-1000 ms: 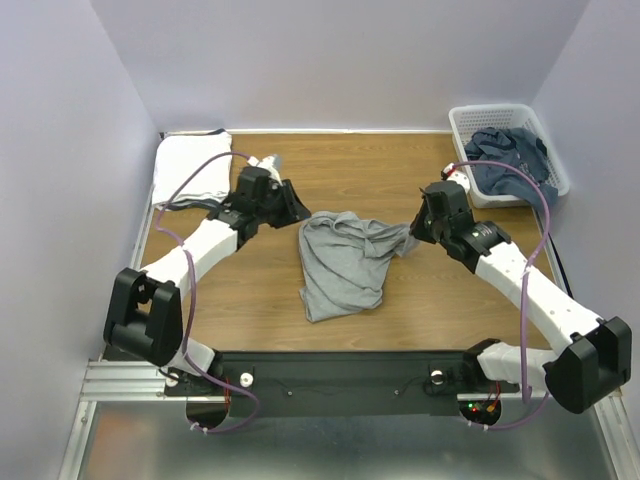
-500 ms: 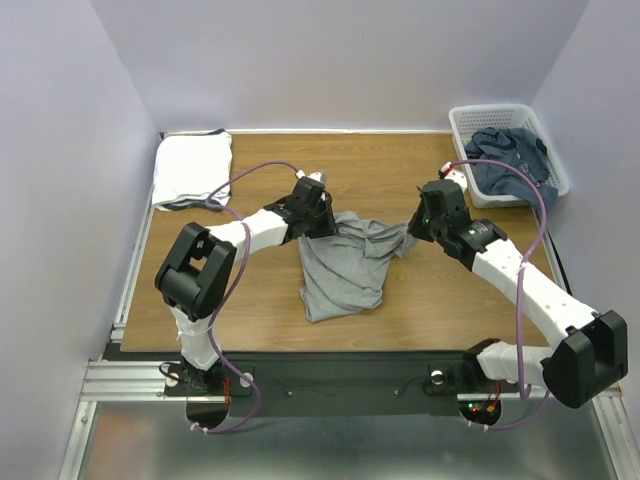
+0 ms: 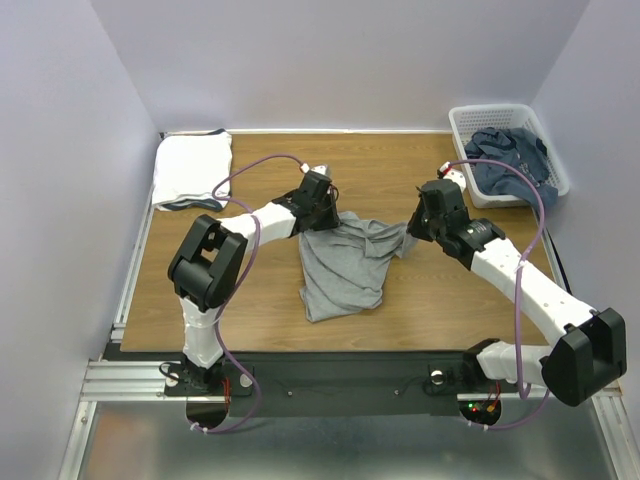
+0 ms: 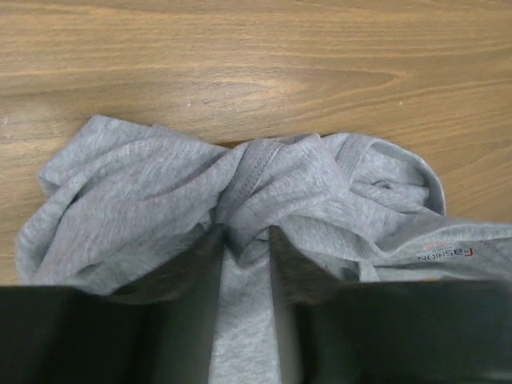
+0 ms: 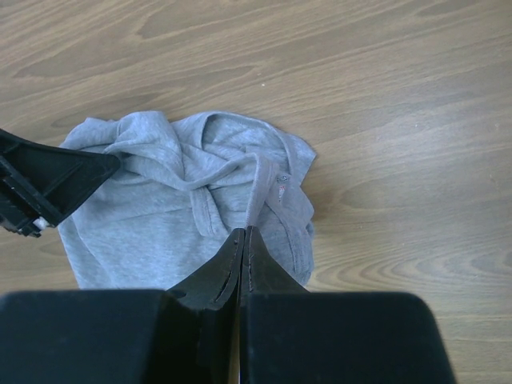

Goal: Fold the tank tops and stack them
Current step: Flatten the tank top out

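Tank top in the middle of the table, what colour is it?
The tank top is heather grey with a small printed label; the left wrist view shows it best.

The grey tank top [image 3: 345, 265] is a soft, matt heathered knit with stitched edge binding, crumpled on a surface [image 3: 262, 312] of smooth wood-grain board with a faint sheen. The left tool [image 4: 245, 234] and right tool [image 5: 244, 232] have dark, hard plastic fingers with a dull finish. The basket [image 3: 462, 125] is glossy white plastic lattice holding limp blue cloth [image 3: 510, 155]; the folded white top [image 3: 190, 165] is matt knit, and the frame rail [image 3: 110, 380] is bare ridged metal.
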Robot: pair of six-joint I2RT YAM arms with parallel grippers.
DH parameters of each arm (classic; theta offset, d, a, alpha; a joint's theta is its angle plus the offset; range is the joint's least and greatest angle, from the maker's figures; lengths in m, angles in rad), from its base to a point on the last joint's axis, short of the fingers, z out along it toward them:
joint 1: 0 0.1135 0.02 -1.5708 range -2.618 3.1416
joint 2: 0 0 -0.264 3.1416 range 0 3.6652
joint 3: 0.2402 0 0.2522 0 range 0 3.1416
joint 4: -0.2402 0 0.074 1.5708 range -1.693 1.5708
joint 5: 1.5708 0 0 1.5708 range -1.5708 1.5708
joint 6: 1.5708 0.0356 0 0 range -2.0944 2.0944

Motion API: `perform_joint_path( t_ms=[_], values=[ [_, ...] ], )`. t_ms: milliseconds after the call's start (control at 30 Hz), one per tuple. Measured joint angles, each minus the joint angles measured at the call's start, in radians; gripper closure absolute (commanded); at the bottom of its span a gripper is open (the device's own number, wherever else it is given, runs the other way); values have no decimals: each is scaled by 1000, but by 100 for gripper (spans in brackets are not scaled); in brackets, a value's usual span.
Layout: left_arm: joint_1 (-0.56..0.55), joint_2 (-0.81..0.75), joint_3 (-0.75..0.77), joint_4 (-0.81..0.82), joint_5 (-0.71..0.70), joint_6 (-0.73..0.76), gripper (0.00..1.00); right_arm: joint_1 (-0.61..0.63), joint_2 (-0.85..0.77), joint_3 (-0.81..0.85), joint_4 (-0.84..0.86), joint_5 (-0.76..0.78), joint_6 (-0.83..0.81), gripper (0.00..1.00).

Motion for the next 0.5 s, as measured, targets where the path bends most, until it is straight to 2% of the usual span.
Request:
perform_joint_path(
  t_ms=[67,300,500],
  values=[
    [-1,13,2,0,-1,5,71,0,0,0,1,0,0,100],
    [-6,26,2,-25,-6,28,63,0,2,1,2,1,-1,99],
    [-15,26,2,-40,-12,40,64,0,14,3,2,1,-5,100]
  ],
)
